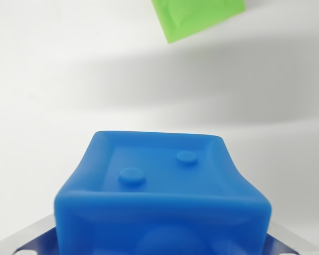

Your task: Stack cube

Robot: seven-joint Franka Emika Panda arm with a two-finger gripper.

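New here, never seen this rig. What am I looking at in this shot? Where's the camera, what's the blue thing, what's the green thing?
The camera sits on the wrist of a single robot arm, looking down past its jaws. The large blue soft-looking plastic cube, with a recessed face and two raised dots, fills the bottom of the wrist view. It sits between metal parts visible at both lower corners, which look like the jaws, so it appears to be held, though the contact itself is hidden. At the top edge is a corner of a green plastic cube lying on the plain white surface, mostly cut off. The job is stacking one cube on the other.
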